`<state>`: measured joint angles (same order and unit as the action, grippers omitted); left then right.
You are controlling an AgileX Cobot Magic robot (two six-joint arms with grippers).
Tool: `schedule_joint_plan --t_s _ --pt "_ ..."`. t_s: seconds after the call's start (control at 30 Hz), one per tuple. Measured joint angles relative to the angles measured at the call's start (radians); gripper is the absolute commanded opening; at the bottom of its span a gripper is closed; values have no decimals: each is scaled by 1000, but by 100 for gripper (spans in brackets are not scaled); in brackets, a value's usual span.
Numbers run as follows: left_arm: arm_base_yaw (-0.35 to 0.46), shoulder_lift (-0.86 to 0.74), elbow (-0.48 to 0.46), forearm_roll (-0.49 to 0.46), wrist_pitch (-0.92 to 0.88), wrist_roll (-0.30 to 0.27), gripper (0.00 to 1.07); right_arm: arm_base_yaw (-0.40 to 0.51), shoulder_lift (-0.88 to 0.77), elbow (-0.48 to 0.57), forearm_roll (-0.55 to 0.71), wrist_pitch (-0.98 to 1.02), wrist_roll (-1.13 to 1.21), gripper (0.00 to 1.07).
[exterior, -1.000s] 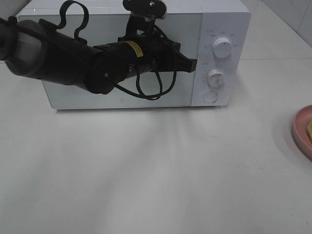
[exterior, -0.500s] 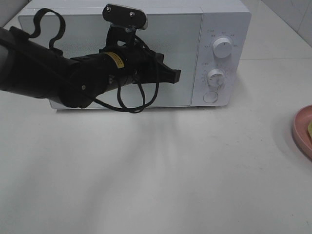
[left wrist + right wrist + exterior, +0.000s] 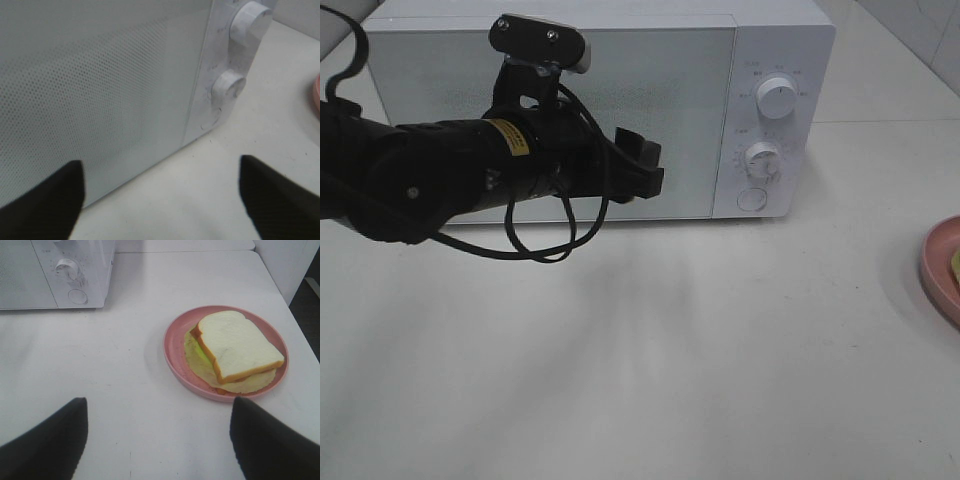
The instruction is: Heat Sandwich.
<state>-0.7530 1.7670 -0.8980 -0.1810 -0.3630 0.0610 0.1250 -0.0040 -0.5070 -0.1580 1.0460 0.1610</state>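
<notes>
Where the right wrist camera looks down, the sandwich [image 3: 235, 351] lies on a round pink plate [image 3: 175, 347] set on the white tabletop [image 3: 115, 355]. Its top slice is pale cream bread with a tan-brown crust along the edges, sitting slightly askew over a wider pale layer beneath. A strip of yellow-green filling shows at the side nearest the microwave [image 3: 55, 270], and a thin reddish-orange line runs under the crust edge. The sandwich is smaller than the plate and leaves the pink rim bare all round. In the high view only the plate's edge [image 3: 938, 268] and a sliver of yellow-green show at the far right border, well apart from the microwave [image 3: 720, 100].

The right hand [image 3: 157, 440] hangs above the tabletop near the plate, its two dark fingers spread wide with nothing between them.

The left hand [image 3: 642, 165] is in front of the microwave's closed glass door [image 3: 660, 90], to the left of the control panel with its two white knobs [image 3: 777, 100] and a round button [image 3: 751, 199]. In its wrist view the left hand [image 3: 160, 195] is spread wide and holds nothing, the perforated door [image 3: 100, 85] and the tabletop [image 3: 200, 190] showing between the fingers [image 3: 47, 200].
</notes>
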Motion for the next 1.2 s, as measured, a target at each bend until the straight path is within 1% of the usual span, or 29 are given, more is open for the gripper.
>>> schedule_joint_plan --t_s 0.03,0.1,0.13,0.2,0.3,0.37,0.4,0.47,0.53,0.57,0.63,0.67,0.73,0.77,0.8,0.93,0.97,1.03,1.07,1.1,1.2 --pt "0 0 0 0 0 0 101 0 0 0 0 0 0 76" --pt "0 -29 0 0 83 1 100 0 0 0 0 0 0 76" --pt "0 -55 0 0 161 3 100 0 0 0 0 0 0 76" --pt "0 -69 0 0 191 3 100 0 0 0 0 0 0 76" --pt "0 -120 0 0 340 3 100 0 0 0 0 0 0 76" --pt "0 -131 0 0 375 3 100 0 0 0 0 0 0 76" --pt "0 -160 0 0 470 -1 100 0 0 0 0 0 0 76" --pt "0 -186 0 0 553 -17 100 0 0 0 0 0 0 76" --pt "5 -199 0 0 581 -27 100 0 0 0 0 0 0 76" --pt "19 -221 0 0 650 -43 100 0 0 0 0 0 0 76" --pt "28 -230 0 0 674 -46 100 0 0 0 0 0 0 76" --pt "57 -252 0 0 729 -53 100 0 0 0 0 0 0 76" --pt "86 -273 0 0 783 -61 100 0 0 0 0 0 0 76" --pt "86 -273 0 0 783 -61 100 0 0 0 0 0 0 76" --pt "121 -295 0 0 826 -61 100 0 0 0 0 0 0 76" --pt "172 -323 0 0 884 -61 100 0 0 0 0 0 0 76" --pt "208 -341 3 0 913 -61 100 0 0 0 0 0 0 76" --pt "250 -361 13 0 929 -61 100 0 0 0 0 0 0 76" --pt "250 -361 13 0 929 -61 100 0 0 0 0 0 0 76" --pt "290 -379 34 0 938 -61 100 0 0 0 0 0 0 76" --pt "354 -407 73 0 957 -61 100 0 0 0 0 0 0 76"
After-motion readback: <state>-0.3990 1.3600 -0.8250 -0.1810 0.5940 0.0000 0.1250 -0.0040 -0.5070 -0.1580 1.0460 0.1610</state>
